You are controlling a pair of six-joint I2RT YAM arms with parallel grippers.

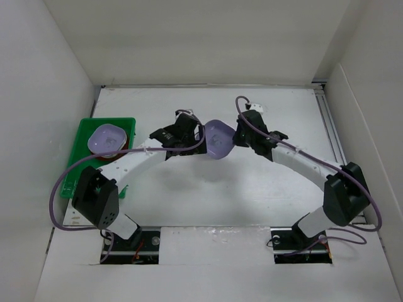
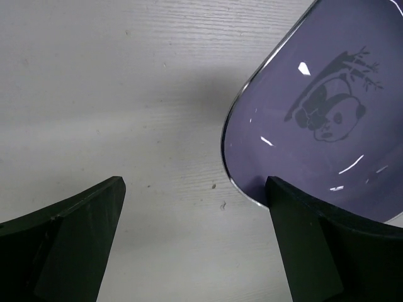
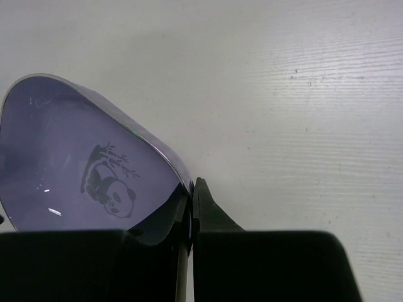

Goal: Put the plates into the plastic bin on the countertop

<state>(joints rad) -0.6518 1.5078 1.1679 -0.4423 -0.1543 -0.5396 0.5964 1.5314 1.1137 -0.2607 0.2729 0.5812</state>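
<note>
Lilac dish (image 1: 218, 138) is held off the counter (image 1: 252, 195) at centre, its rim clenched in the right jaws. The left jaws are spread wide and nothing is gripped.

A handover is judged to be in hand (the bin (image 1: 77, 141) sits on the left side). The rim should be centred between the left jaws before closing. The right grip should be released only once the left is firm.

From the left wrist, the dish (image 2: 315, 113) is seen off to one side, not between the fingers (image 2: 75, 239). The bin is shown only from the top, with a second lilac dish (image 1: 107, 138) stacked inside. The pinch is confirmed from the right wrist.
</note>
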